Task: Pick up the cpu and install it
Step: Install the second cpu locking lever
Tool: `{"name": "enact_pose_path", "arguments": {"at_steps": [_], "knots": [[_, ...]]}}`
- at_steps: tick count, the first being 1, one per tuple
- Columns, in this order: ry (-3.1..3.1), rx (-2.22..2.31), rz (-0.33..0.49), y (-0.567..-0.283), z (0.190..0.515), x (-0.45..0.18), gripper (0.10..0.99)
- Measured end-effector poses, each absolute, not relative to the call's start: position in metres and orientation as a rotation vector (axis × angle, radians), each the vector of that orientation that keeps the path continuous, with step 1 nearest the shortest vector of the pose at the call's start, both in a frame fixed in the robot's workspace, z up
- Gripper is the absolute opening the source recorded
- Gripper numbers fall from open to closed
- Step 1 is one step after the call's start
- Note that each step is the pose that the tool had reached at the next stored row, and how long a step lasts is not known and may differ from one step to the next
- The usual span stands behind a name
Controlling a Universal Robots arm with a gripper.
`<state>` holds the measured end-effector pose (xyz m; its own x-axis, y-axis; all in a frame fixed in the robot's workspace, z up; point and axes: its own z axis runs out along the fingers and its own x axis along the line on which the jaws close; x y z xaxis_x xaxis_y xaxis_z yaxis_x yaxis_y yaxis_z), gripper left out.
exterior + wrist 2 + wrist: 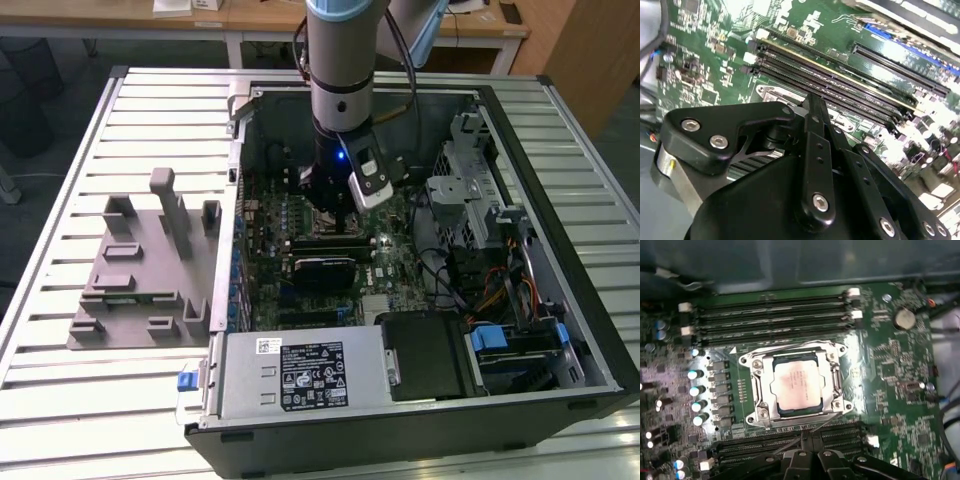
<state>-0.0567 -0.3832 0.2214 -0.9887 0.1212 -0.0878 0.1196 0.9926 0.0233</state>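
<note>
The grey-and-blue robot arm (340,60) drops straight down into the open black desktop computer case (560,250), wrist vertical, and its black gripper (335,212) hangs just above the green motherboard (265,225) near the middle of the board in the exterior view. In the second wrist view the gripper (812,107) linkages converge to a narrow point over the board beside the long black memory slots (840,90), and from here I cannot tell whether it is clenched or released; nothing shows pinched at its tip. Over to the first wrist view: the small flat square cpu with the silvery-grey metal top (796,384) lies flat, face up, inside the silver metal socket frame (756,390) on the motherboard, its edges squared up with the frame and running parallel to the memory slots (772,320); being square, it has no clear long axis. The gripper's black links (805,460) sit just beside the socket, apart from the chip. The case rests on a slatted pale metal counter (60,250), with a grey plastic fixture block (140,290) toward the exterior view's left.
</note>
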Motion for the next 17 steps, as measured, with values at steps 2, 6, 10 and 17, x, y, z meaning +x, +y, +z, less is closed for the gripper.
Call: {"name": "enact_pose_path", "arguments": {"at_steps": [2, 6, 10, 17], "knots": [[3.049, 0.143, 0.033, -0.383, 0.221, -0.057, 0.106], [3.051, 0.112, 0.037, -0.383, 0.220, -0.062, 0.106], [3.051, 0.107, 0.037, -0.383, 0.220, -0.069, 0.106], [3.051, 0.107, 0.037, -0.383, 0.219, -0.073, 0.106]]}}
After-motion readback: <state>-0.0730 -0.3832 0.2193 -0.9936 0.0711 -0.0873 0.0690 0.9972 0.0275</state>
